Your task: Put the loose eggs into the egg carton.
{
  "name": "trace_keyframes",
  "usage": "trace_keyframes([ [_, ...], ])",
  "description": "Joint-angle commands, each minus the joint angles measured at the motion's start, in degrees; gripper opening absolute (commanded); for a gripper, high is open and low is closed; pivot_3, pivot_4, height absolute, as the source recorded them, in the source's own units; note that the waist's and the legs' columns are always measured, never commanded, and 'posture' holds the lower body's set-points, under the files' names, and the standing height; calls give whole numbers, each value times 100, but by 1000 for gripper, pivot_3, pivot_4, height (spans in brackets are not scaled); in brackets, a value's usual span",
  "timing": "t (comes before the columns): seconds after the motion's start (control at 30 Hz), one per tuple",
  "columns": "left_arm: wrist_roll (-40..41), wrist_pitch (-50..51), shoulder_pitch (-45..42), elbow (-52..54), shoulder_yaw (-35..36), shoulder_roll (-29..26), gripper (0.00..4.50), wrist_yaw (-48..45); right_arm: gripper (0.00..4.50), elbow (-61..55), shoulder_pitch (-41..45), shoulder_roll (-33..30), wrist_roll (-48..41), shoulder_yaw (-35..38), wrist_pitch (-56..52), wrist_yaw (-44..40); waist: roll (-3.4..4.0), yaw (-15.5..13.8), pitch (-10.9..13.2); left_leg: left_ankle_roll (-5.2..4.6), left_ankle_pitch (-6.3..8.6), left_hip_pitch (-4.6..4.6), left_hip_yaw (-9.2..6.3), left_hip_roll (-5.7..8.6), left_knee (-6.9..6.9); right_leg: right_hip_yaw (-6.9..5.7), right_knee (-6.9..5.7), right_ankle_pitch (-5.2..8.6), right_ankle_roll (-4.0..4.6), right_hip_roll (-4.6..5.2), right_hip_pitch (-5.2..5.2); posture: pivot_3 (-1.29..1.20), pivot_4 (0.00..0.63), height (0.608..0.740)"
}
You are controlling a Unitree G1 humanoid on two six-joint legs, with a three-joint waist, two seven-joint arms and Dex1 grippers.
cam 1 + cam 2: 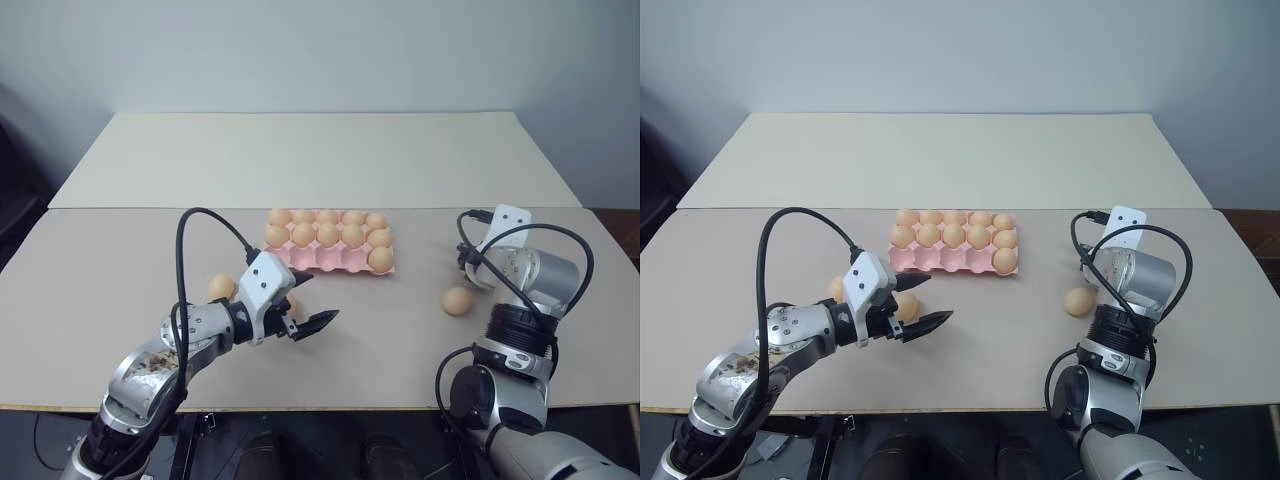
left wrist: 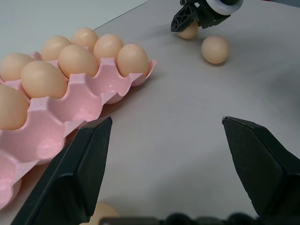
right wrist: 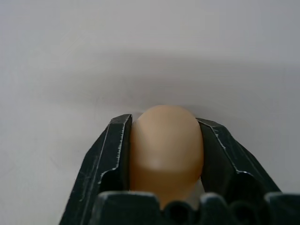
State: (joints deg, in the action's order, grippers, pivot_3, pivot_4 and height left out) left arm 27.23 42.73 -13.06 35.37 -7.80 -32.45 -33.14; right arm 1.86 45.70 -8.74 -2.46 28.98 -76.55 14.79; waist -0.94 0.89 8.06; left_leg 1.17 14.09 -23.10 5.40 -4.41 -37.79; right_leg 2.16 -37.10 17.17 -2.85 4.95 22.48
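Observation:
The pink egg carton lies mid-table with several eggs in its back and middle rows and one egg at the right end of its front row. My right gripper, to the right of the carton, is shut on a loose egg resting on the table. Another loose egg lies just in front of it. My left gripper hangs open and empty in front of the carton's left end. One loose egg lies to its left. A third loose egg sits partly hidden behind its fingers.
The beige table has a second board behind a seam, with a pale wall beyond. Its front edge runs just below both arms. A black cable loops above my left wrist.

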Motion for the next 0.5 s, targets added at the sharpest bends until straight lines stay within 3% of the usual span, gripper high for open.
trace_keyframes([
  [0.03,62,-19,-3,174,224,9,4101,63,1664,-642,-193,-255,-125,-623,211,-480,0,3,0,0,0,0,0,0,0,0,1,0,0,0,0,0,150,740],
  [0.27,229,-518,464,226,1107,224,4101,192,1650,-2195,-648,-614,-779,-1643,195,-1759,0,34,0,-6,4,-8,-3,-2,4,3,0,0,0,-2,15,0,150,740],
  [0.5,987,-452,1049,450,2210,-156,4101,-200,1638,-2826,-608,-1009,-1590,-1852,16,-2824,0,-6,0,-11,7,-9,-4,-2,3,1,1,0,0,-2,14,0,150,740],
])
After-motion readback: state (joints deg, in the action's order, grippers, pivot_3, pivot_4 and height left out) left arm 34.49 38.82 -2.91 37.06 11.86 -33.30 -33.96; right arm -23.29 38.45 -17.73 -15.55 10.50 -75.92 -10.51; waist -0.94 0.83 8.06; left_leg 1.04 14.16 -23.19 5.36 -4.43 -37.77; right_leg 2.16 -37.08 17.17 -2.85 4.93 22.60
